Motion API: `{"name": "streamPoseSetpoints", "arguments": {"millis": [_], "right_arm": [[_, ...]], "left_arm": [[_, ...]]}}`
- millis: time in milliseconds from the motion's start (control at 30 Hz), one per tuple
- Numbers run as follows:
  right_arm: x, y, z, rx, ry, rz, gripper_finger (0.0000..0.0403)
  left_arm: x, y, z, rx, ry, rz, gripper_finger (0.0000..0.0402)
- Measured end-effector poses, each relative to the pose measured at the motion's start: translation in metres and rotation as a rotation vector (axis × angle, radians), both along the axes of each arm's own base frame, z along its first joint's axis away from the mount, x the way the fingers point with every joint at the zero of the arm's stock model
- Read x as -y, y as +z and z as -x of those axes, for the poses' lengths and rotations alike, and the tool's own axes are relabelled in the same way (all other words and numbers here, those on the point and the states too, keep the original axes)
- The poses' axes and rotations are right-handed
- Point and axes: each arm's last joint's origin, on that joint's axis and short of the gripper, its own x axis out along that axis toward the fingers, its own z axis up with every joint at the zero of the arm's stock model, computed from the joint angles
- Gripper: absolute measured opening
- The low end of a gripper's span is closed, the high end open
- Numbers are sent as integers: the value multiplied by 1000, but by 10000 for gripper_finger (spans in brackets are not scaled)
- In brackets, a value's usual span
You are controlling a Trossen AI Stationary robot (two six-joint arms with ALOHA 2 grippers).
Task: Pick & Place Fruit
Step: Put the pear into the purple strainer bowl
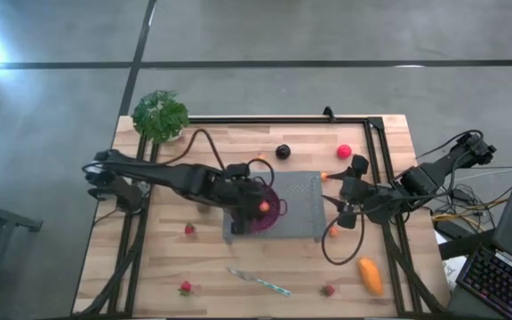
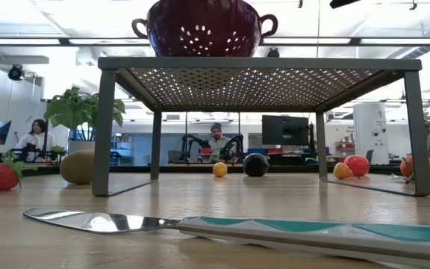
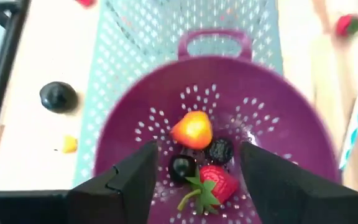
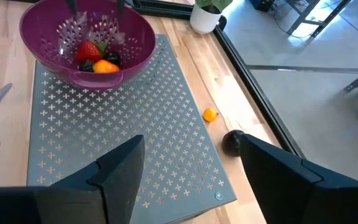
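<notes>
A pale wooden surface (image 1: 212,267) with a black frame round it sits on a grey floor, and the low view looks through to a lab with people seated at desks. On the surface stands a grey perforated rack (image 1: 305,213), and on its left end a purple colander (image 3: 229,130) that already holds several fruits: an orange piece (image 3: 192,129), a strawberry (image 3: 216,180) and two dark berries (image 3: 220,150). The left claw (image 1: 254,197) hangs directly above the bowl, its fingers spread apart with nothing between them. The rest of the fruit lies scattered on the surface: a dark plum (image 1: 283,151) and a pink-red ball (image 1: 344,151) beyond the rack, a tiny orange piece (image 4: 210,114) near the plum, a larger oblong orange one (image 1: 371,276) at the near right, and strawberries at the near left (image 1: 185,286), left of the rack (image 1: 189,229) and near right (image 1: 328,290). An olive-green kiwi (image 2: 78,166) shows in the low view beside a rack leg. The right claw (image 1: 348,212) hovers at the rack's right end, fingers apart and empty. A knife (image 1: 258,282) lies in front of the rack, and a leafy plant (image 1: 159,116) stands at the far left corner
</notes>
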Motion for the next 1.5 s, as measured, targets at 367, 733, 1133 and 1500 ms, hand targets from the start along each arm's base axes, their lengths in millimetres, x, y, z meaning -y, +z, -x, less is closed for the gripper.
{"name": "streamPoseSetpoints", "arguments": {"millis": [367,733,1133,1500], "right_arm": [[2,-4,4,-54,2,30,262],[-1,-12,7,-166,108,-70,223],[-5,-59,19,-326,15,-218,199],[-10,-110,25,-379,-44,-351,206]], "left_arm": [[12,29,56,90,160,1,229],[37,5,127,327,295,-13,229],[20,-61,166,456,365,113,229],[8,-72,183,511,394,124,229]]}}
